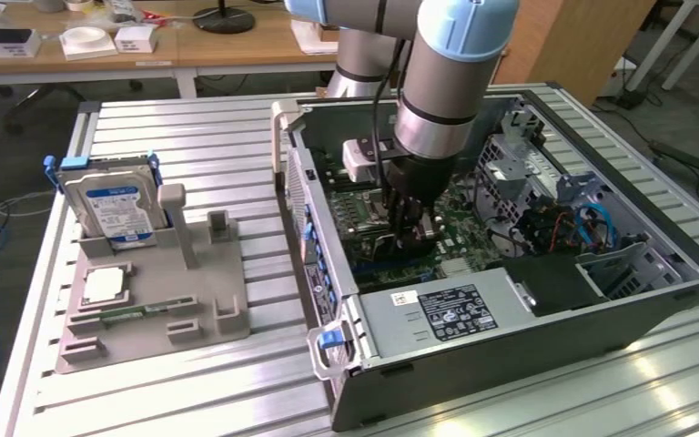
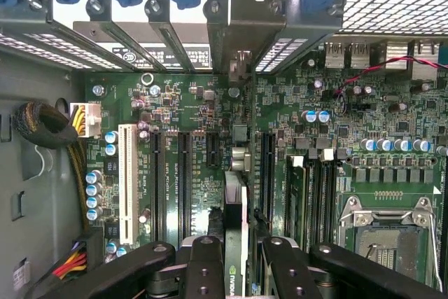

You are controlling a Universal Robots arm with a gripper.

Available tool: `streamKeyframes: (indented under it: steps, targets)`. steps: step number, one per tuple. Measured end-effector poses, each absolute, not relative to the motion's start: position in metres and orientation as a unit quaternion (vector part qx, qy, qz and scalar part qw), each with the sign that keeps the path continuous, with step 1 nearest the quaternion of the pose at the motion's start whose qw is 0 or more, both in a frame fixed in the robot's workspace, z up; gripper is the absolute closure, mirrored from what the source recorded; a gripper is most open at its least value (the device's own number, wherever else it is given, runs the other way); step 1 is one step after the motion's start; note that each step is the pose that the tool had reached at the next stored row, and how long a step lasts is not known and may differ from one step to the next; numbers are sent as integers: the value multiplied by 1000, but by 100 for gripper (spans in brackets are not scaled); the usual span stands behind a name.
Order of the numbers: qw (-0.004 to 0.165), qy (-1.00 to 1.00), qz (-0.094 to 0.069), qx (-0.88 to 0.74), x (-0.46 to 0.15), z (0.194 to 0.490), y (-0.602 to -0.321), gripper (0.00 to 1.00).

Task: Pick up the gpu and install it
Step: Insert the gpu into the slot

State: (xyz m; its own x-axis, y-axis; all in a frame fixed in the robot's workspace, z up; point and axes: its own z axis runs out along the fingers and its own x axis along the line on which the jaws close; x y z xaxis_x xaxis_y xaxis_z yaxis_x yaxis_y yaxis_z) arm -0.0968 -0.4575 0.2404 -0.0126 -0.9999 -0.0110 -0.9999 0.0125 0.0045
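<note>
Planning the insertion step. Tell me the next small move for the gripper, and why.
Probably ease straight down. The gripper holds the gpu edge-on above the motherboard inside the computer case, its bracket end toward the rear slot openings, and the card does not look seated yet.

exterior high, oblique; wrist close above motherboard (image 2: 210,138)

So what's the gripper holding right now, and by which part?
The gripper holds the gpu edge-on by its upper edge, over the motherboard slots inside the case.
</note>
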Motion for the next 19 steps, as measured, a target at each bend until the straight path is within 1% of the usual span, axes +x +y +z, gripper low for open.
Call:
streamKeyframes:
  steps: [19]
  targets:
    - [2,712,6,-703,-99,237,-458,74]
